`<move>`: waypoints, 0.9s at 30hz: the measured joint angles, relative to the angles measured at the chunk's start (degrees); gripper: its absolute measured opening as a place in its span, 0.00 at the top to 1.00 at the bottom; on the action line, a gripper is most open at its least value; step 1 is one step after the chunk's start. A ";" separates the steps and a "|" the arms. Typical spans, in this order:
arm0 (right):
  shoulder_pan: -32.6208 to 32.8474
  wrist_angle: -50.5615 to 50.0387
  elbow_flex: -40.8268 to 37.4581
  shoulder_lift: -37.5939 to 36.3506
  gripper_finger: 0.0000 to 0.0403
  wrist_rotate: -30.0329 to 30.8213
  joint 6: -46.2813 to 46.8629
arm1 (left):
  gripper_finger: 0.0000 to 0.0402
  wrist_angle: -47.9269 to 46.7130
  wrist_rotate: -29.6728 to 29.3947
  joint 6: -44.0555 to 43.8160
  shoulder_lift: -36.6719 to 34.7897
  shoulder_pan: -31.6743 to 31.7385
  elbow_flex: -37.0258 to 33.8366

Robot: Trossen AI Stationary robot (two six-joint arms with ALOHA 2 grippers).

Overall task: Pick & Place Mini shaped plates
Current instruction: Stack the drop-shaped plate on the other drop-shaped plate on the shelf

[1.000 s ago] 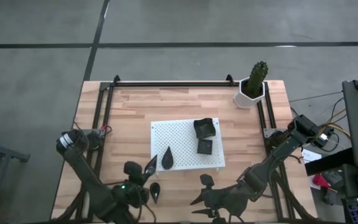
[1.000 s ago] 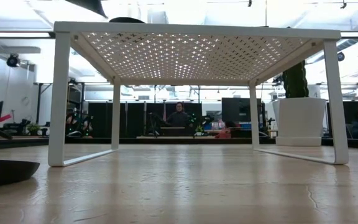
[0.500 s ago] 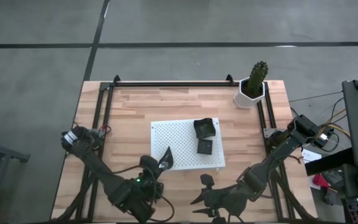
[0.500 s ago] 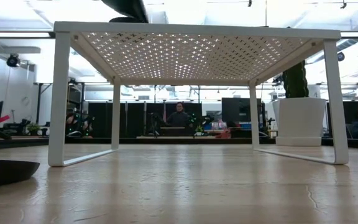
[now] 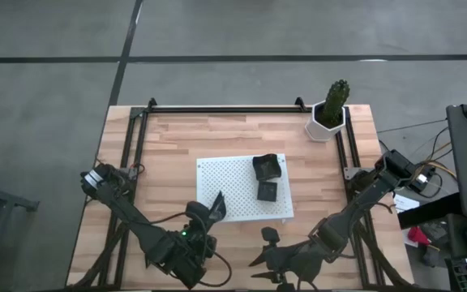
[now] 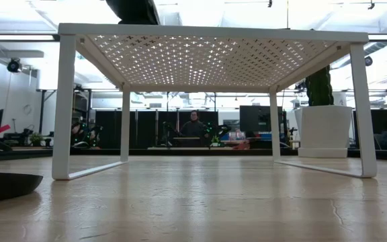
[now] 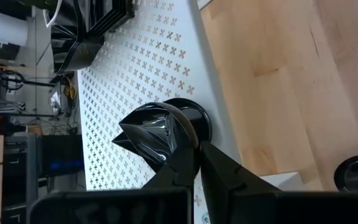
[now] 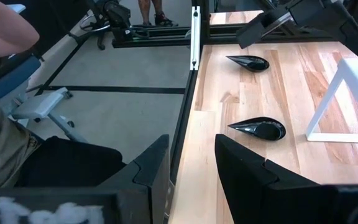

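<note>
Currently glossy black teardrop plate (image 7: 151, 134) pinched by rim in left gripper (image 7: 194, 158), held over near edge of white perforated board (image 5: 242, 188), above a second leaf plate (image 7: 191, 118) lying there. Two square rimmed plates (image 5: 267, 166) sit at board's far side. Right gripper (image 8: 191, 162) idle w/ fingers spread, near front edge of wood table (image 5: 169, 142); two more teardrop plates (image 8: 258, 129) on planks.

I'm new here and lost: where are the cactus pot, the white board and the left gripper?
cactus pot (image 5: 327, 122): high view, white wall.
white board (image 5: 237, 182): high view, bare top.
left gripper (image 7: 199, 147): left wrist view, between fingertips.
</note>
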 joint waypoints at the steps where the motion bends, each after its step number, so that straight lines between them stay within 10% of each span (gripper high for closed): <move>1: 0.00 -0.02 -0.02 0.00 0.69 0.00 0.00 | 0.97 -0.01 -0.01 -0.12 0.00 0.01 0.00; 17: 0.00 0.03 -0.02 0.44 0.69 0.02 0.31 | 0.96 -0.11 1.49 -2.02 0.00 0.85 -0.07; 27: 0.00 0.02 -0.02 0.44 0.69 0.02 0.45 | 0.75 0.62 0.46 -2.41 0.02 0.81 -0.11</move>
